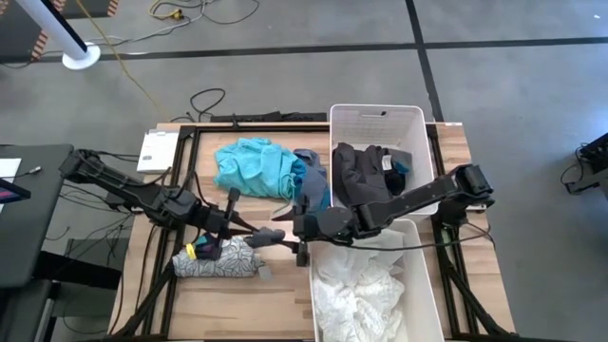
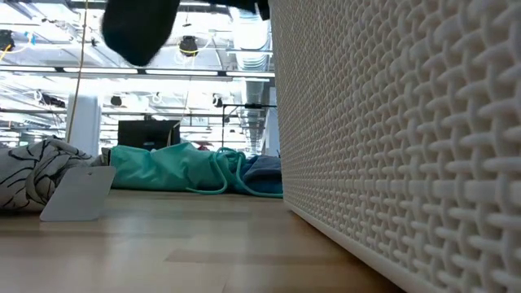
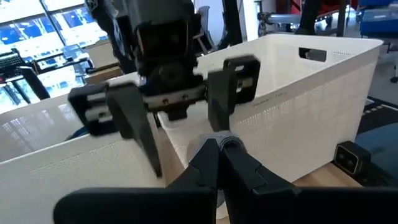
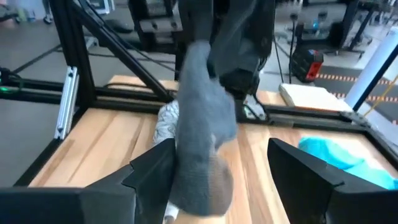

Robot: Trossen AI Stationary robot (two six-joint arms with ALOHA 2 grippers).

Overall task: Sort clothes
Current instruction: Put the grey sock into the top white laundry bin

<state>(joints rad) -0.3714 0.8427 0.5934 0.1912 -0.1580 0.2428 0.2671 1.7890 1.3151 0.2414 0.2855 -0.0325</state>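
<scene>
Wooden table (image 1: pixel 237 304) carrying two white bins side by side: the far bin (image 1: pixel 376 119) holds dark clothes (image 1: pixel 366 173), the near bin (image 1: pixel 423 285) holds white clothes (image 1: pixel 356 290).

Teal garment (image 1: pixel 252 166) — a loose heap well beyond both sets of fingers, with a blue garment (image 1: pixel 309 171) touching its side nearest the far bin. In the low view the teal heap (image 2: pixel 175 169) lies flat on the tabletop beside the bin wall (image 2: pixel 391 146).

Leaf-print garment (image 1: pixel 220 263) — a bundle on the near side of the left gripper, its long axis running across the table toward the near bin.

Grey sock (image 4: pixel 199 143) — the item in hand. The left gripper (image 1: pixel 255 236) has its fingers pressed together, pinching one end of the sock (image 1: pixel 269 237), which lies between the two grippers, above the tabletop. In the right wrist view the sock hangs lengthwise from the left gripper's fingers, its long axis close to vertical, its rounded free end pointing down toward the table.

Right gripper (image 1: pixel 300 239) — fingers spread wide, close by the corner of the near bin and facing the left gripper. In the right wrist view the sock's lower end hangs against one finger (image 4: pixel 155 171), with the other finger (image 4: pixel 298 171) well apart from it; whether the fabric touches the first finger cannot be told. In the left wrist view the right gripper (image 3: pixel 180 130) shows its spread fingers just beyond the closed tips of the left gripper (image 3: pixel 221 155).
</scene>
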